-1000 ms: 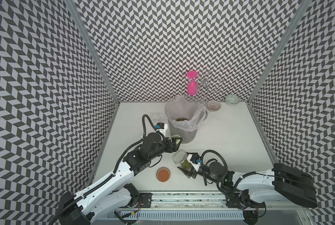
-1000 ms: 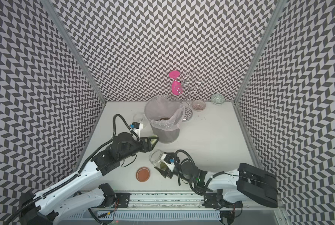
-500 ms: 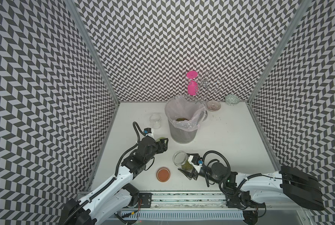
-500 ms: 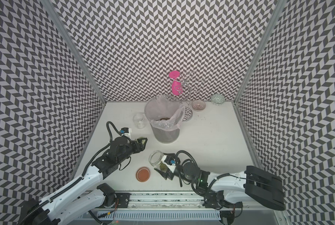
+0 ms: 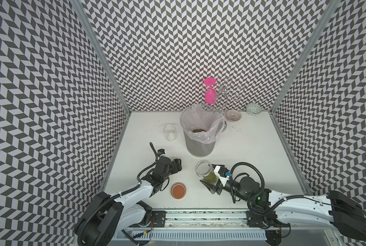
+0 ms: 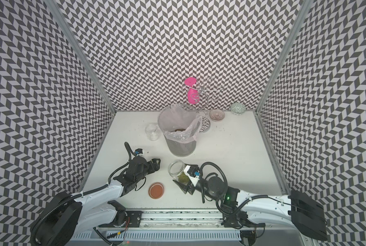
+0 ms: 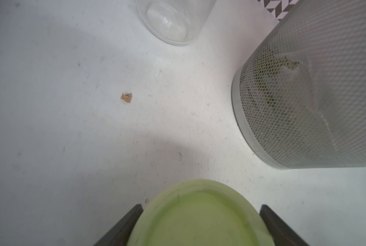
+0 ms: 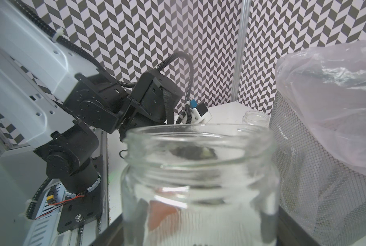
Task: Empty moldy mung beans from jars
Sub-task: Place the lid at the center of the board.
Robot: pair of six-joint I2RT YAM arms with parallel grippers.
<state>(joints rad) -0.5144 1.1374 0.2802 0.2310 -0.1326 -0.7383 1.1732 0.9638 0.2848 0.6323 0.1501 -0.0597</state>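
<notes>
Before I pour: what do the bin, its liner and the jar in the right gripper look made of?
Bin: likely metal mesh, matte grey, by its perforated wall and solid base band. Liner: thin plastic film, translucent and crinkled. Jar: probably glass, clear and glossy, with thick threaded neck.

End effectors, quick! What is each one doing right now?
Left end effector: pale green lid between its fingers; grip cannot be told.
Right end effector: closed on the open jar of mung beans.

I see three walls (image 5: 177, 53) covered with a black and white chevron pattern, grey metal posts (image 5: 102, 55) in the corners, and a white bench (image 5: 252, 149), lightly scuffed, under even light.
</notes>
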